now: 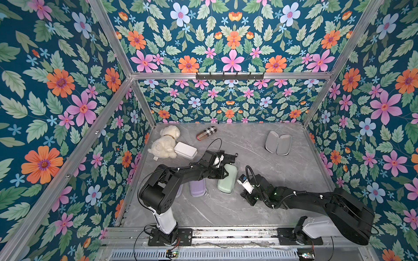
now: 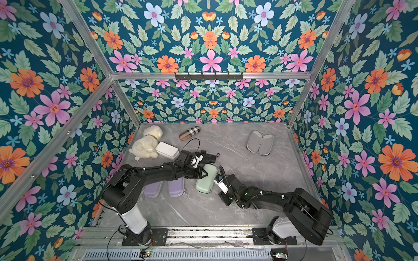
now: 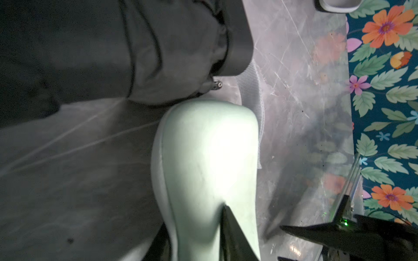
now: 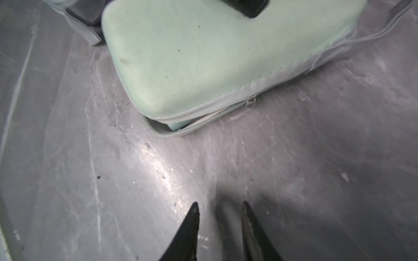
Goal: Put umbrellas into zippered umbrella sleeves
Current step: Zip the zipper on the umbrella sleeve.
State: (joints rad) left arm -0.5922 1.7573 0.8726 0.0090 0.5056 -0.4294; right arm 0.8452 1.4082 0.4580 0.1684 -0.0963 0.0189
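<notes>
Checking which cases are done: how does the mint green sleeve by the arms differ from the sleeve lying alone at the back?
The mint green sleeve is folded shut, zip partly run; the far sleeve lies spread open and empty. The mint one shows coloured shell, the far one grey lining. The left gripper grips the mint one; nothing touches the far one. Both are oblong, round-ended clamshells.

left arm [image 1: 181,171] stretched forward and inward, wrist rolled sideways | left gripper [image 3: 193,214] low, jaws partly apart | right arm [image 1: 305,196] folded low, reaching inward | right gripper [image 4: 220,203] jaws slightly apart, holding nothing
</notes>
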